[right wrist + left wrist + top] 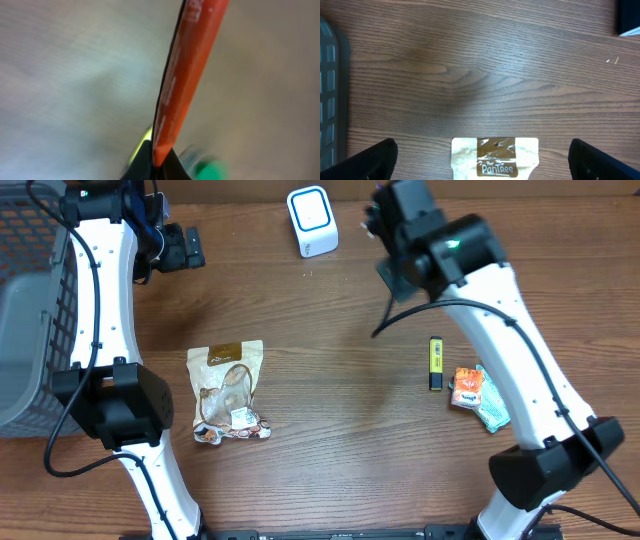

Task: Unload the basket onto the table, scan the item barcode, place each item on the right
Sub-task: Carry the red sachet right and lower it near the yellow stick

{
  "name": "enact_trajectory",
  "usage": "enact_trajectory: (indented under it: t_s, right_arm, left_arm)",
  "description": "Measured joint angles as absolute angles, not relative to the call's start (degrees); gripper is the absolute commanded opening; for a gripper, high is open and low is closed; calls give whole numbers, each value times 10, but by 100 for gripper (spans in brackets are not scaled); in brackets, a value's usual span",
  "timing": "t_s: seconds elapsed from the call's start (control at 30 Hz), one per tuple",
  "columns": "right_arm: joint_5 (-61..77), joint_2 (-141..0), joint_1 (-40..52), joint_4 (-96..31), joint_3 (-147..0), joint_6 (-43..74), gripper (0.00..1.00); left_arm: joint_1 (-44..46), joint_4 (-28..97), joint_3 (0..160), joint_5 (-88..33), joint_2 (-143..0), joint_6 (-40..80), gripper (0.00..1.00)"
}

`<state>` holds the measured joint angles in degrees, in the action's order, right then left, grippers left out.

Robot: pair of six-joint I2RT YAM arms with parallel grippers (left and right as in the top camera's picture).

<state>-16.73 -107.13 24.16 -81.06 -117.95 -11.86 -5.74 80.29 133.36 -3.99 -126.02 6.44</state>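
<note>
Right gripper (156, 165) clenched on bottom edge of thin flat orange packet (185, 65), held up in air just right of white box scanner with blue-rimmed face (312, 220).
Risks:
- pinch on very edge; packet may flop or slide out
- barcode side unclear; may face away from scanner, no read
- swing too close could knock scanner

Left gripper (192, 248) spread wide, empty, above wooden table (480, 75), near brown-and-clear snack pouch (495, 157).
</note>
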Motion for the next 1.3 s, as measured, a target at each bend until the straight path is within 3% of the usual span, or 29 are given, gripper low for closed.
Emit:
enact_trajectory:
  t_s: [0.1,0.23,0.87,0.9,0.97,1.0,1.17,1.3]
  right_arm:
    - [-92,-1074,213,-881,-1167,-51,4]
    - [-33,-1077,182,-885,-1107,1,4]
    - [148,-1083,154,-617,-781,39,4]
    - [150,-1083,154,-610,-771,39,4]
    - [150,-1083,152,-598,-751,41,21]
    - [149,-1083,151,-594,-745,45,24]
    - [127,-1083,138,-586,-727,42,26]
    - [119,-1083,135,-578,-726,44,33]
  left_arm:
    - [-57,803,1334,-40,-1260,64,100]
    - [-57,803,1334,-40,-1260,64,100]
    - [-57,803,1334,-40,-1260,64,100]
    - [-57,803,1334,-40,-1260,64,100]
    - [-57,803,1334,-40,-1260,64,100]
    - [-57,803,1334,-40,-1260,64,100]
    - [-57,803,1334,-40,-1260,64,100]
    - [-57,803,1334,-40,-1260,64,100]
